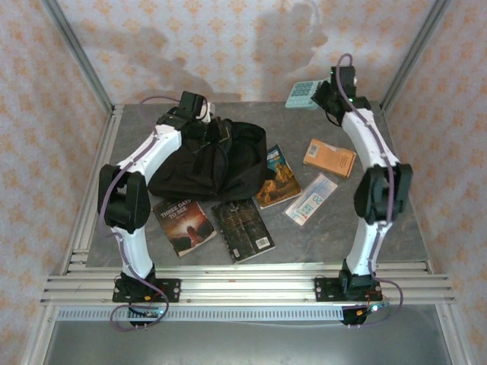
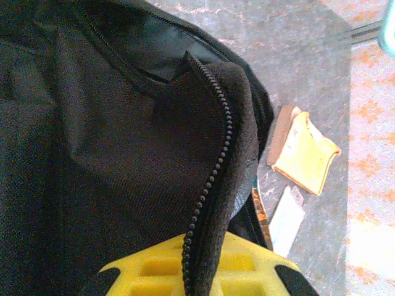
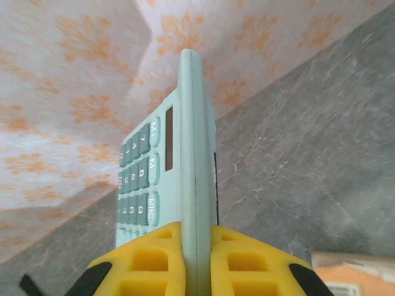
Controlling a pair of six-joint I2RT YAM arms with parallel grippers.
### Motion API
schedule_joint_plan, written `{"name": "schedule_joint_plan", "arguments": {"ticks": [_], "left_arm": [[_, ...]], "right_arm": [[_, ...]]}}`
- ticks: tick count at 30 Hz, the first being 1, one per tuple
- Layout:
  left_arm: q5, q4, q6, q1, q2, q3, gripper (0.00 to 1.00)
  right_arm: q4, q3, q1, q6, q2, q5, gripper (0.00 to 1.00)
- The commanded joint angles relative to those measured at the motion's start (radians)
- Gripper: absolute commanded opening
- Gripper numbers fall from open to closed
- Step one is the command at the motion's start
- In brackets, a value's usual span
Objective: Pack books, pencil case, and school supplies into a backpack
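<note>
Left gripper (image 1: 204, 120) is pinching the zip-edged flap at the far end of the backpack (image 1: 217, 163). In the left wrist view, the yellow ribbed pads (image 2: 148, 274) are pressing on either side of the coarse woven flap, and its chunky zip teeth (image 2: 213, 166) are curving upward. The backpack, soft and slumped black fabric, is lying on the left half of the mottled grey worktop (image 1: 327, 236). The books are lying flat along its near side: dark reddish paperback (image 1: 183, 226), black-grey paperback (image 1: 243, 230) just beside it, and blue-and-orange paperback (image 1: 277, 177) touching the bag's right edge. Further right, a flat pale packet (image 1: 310, 199) and a thick, bread-shaped pencil case are lying near each other. At the far right, by the patterned wall, right gripper (image 1: 326, 95) is clamping the teal calculator (image 3: 170, 166) across its thin slab body, with the rounded keys showing on one face.
</note>
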Motion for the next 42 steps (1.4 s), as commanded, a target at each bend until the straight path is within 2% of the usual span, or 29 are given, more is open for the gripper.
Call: {"name": "schedule_joint_plan", "arguments": {"ticks": [1, 4, 9, 16, 19, 21, 28, 37, 42], "left_arm": [[-0.004, 0.009, 0.012, 0.01, -0.067, -0.003, 0.0], [0.011, 0.001, 0.014, 0.01, -0.087, 0.012, 0.0], [0.018, -0.053, 0.033, 0.002, -0.123, 0.072, 0.0], [0.016, -0.153, 0.042, -0.017, -0.171, 0.191, 0.0], [0.0, -0.213, 0.098, -0.02, -0.185, 0.242, 0.0], [-0.016, -0.243, 0.11, -0.02, -0.196, 0.264, 0.0], [0.038, -0.294, 0.135, -0.02, -0.232, 0.291, 0.0], [0.058, -0.267, 0.122, -0.023, -0.295, 0.192, 0.0], [0.089, -0.231, 0.1, -0.026, -0.306, 0.136, 0.0]], "right_arm": [[0.115, -0.191, 0.012, 0.038, -0.195, 0.032, 0.0], [0.172, -0.375, 0.039, 0.076, -0.366, 0.008, 0.0], [0.212, -0.582, 0.074, 0.139, -0.585, -0.072, 0.0], [0.158, -0.68, 0.15, 0.094, -0.741, -0.08, 0.0], [0.171, -0.718, 0.168, 0.089, -0.786, -0.072, 0.0], [0.179, -0.732, 0.181, 0.086, -0.809, -0.072, 0.0], [0.187, -0.734, 0.211, 0.097, -0.838, -0.116, 0.0], [0.079, -0.661, 0.324, 0.081, -0.757, -0.13, 0.0], [0.064, -0.687, 0.384, 0.065, -0.735, -0.129, 0.0]]}}
